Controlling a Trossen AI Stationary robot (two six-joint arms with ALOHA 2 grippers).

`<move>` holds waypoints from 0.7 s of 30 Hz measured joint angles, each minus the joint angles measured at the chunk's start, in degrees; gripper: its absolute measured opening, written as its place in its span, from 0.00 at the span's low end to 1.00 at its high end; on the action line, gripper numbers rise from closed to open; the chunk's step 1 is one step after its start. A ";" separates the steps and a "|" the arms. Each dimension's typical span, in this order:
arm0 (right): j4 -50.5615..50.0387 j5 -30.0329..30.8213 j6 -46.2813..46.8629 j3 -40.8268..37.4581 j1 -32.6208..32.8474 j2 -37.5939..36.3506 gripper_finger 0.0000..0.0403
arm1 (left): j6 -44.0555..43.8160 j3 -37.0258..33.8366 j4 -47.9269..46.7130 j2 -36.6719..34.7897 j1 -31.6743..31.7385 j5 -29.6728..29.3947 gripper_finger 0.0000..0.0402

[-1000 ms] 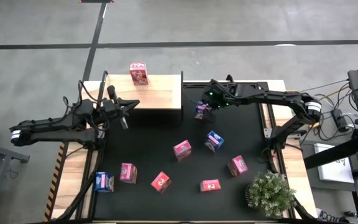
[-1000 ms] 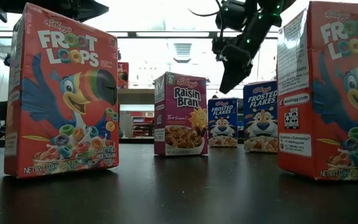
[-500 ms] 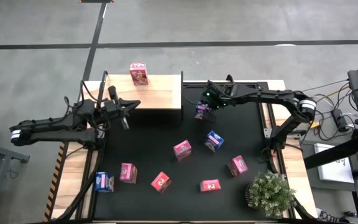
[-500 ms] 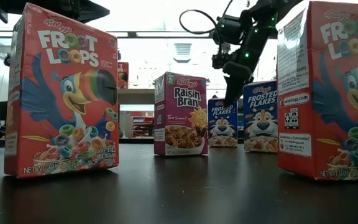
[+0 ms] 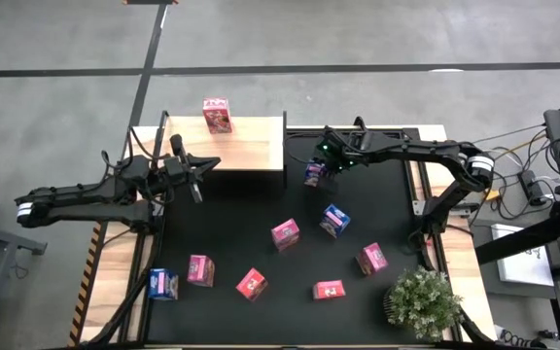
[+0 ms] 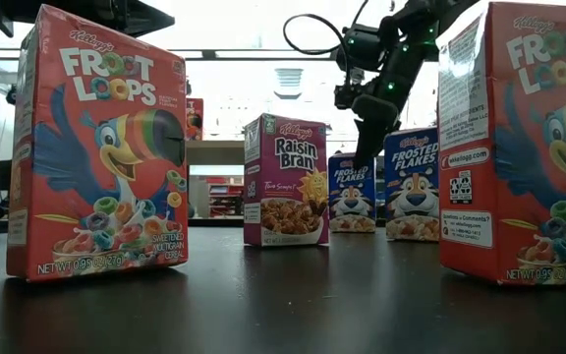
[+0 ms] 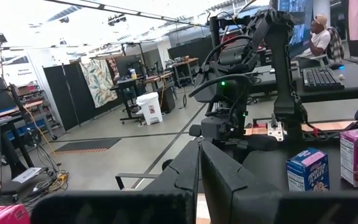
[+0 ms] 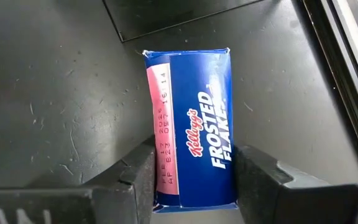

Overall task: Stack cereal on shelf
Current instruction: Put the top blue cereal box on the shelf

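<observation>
A blue Frosted Flakes cereal box (image 5: 314, 174) stands upright on the black mat just right of the pale wooden shelf (image 5: 246, 146). It also shows in the low view (image 6: 352, 193) and from above in the right wrist view (image 8: 191, 124). My right gripper (image 8: 194, 183) is down over this box, shut on it. One pink cereal box (image 5: 218, 115) stands on the shelf's far part. My left gripper (image 5: 202, 165) is shut and empty, in the air at the shelf's left end. My right gripper pinches the blue box's upper end between its two fingers, one finger (image 8: 143, 177) on each broad side. The fingers come from above, pointing down, across the box's top flap. The box stands upright with its bottom on the mat.
Several more cereal boxes stand loose on the mat: pink boxes (image 5: 285, 233), (image 5: 372, 258), (image 5: 329, 290), (image 5: 251, 283), (image 5: 200, 270) and blue boxes (image 5: 334, 220), (image 5: 162, 284). A potted plant (image 5: 421, 301) is at the near right corner.
My right gripper has come down and a little toward the table's left, onto the blue box by the shelf, and has then kept still. The box stands where it stood.
</observation>
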 joint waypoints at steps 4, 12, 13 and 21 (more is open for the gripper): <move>-4.47 0.00 0.37 3.64 0.00 -0.42 0.39 | 0.00 0.00 0.00 0.00 0.00 0.00 0.00; -16.37 4.07 0.68 18.84 -0.04 -0.80 0.38 | 0.00 0.00 0.00 0.00 0.00 0.00 0.00; -17.57 5.41 0.37 20.86 -0.04 -0.80 0.38 | 0.00 0.00 0.00 0.00 0.00 -0.02 0.00; -22.01 8.04 -0.83 34.93 -0.48 -0.80 0.37 | 0.00 0.00 0.00 0.00 0.00 0.00 0.00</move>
